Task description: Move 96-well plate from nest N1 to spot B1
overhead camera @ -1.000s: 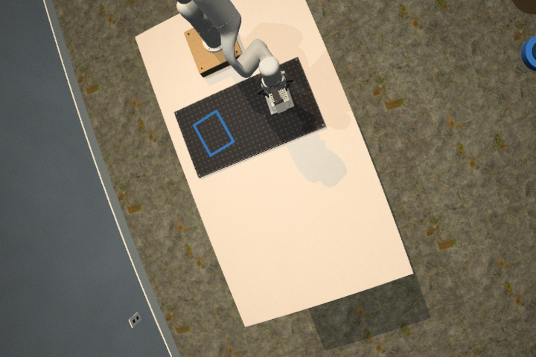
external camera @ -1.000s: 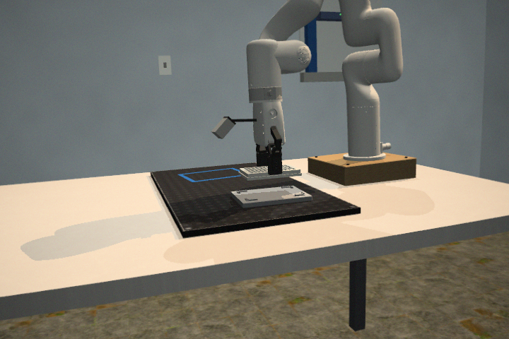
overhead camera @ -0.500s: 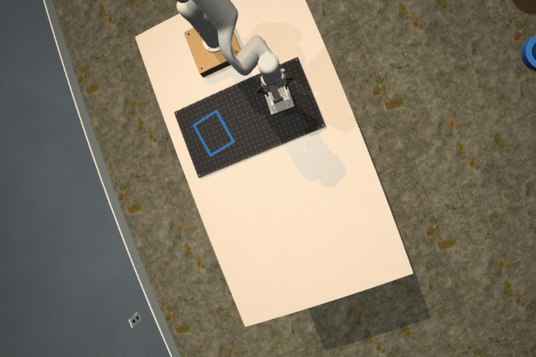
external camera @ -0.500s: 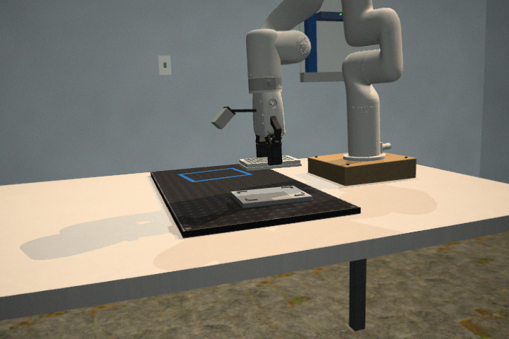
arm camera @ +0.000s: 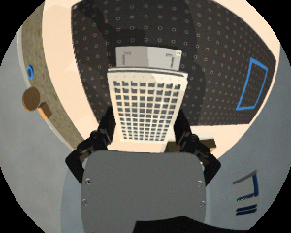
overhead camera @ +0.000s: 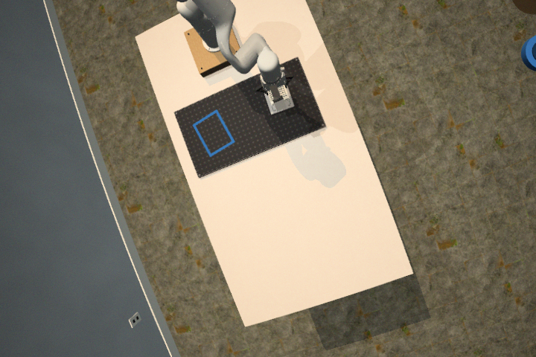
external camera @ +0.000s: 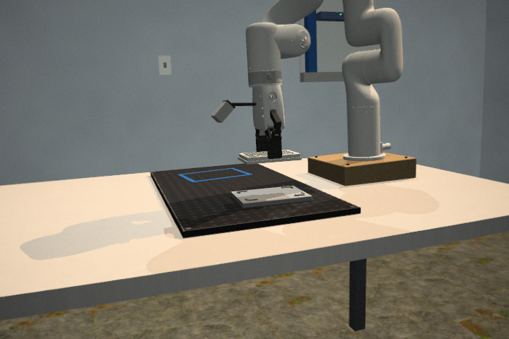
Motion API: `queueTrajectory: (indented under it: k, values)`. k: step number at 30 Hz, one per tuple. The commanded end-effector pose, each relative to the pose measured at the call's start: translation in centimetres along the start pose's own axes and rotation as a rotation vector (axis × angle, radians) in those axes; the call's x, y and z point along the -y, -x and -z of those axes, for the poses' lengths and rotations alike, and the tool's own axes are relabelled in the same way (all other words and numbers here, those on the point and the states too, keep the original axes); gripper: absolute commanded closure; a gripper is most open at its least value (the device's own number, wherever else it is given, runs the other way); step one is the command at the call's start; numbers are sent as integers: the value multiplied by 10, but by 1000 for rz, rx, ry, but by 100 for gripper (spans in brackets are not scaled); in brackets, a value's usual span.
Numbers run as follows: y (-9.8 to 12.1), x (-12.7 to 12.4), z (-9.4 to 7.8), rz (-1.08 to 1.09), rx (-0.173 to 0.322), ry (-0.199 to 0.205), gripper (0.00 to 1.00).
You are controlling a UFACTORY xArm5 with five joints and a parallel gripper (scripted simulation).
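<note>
My gripper (external camera: 269,152) is shut on the white 96-well plate (external camera: 266,157) and holds it level in the air, well above the grey plate nest (external camera: 271,195). In the wrist view the plate (arm camera: 149,109) sits between my black fingers, with the empty nest (arm camera: 148,60) below and beyond it. From above, the plate (overhead camera: 281,93) hangs over the nest (overhead camera: 286,103) at the right part of the black deck (overhead camera: 249,117). The blue taped outline (overhead camera: 213,132) lies at the left part of the deck; it also shows in the side view (external camera: 214,174) and the wrist view (arm camera: 252,84).
The arm's wooden base block (external camera: 361,167) stands on the table behind the deck. A small grey camera box (external camera: 222,111) sticks out on a rod from the wrist. The table edge runs close along the deck's left side.
</note>
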State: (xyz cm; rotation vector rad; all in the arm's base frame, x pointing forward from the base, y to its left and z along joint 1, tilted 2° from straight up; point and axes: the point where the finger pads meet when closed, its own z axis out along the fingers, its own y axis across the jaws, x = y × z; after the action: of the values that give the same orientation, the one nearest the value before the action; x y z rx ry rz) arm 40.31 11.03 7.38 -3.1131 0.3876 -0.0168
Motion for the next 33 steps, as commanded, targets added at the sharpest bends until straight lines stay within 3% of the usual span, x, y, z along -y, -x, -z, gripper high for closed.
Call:
queueTrajectory:
  k: [1,6,12,33]
  values:
    - [-1,1,2,0,-3,-2,100]
    - [-1,1,2,0,-3,-2,100]
    - [-5,-19,1,196,-5,-1,100]
    - [-16,-82,1,196,-9,0,100]
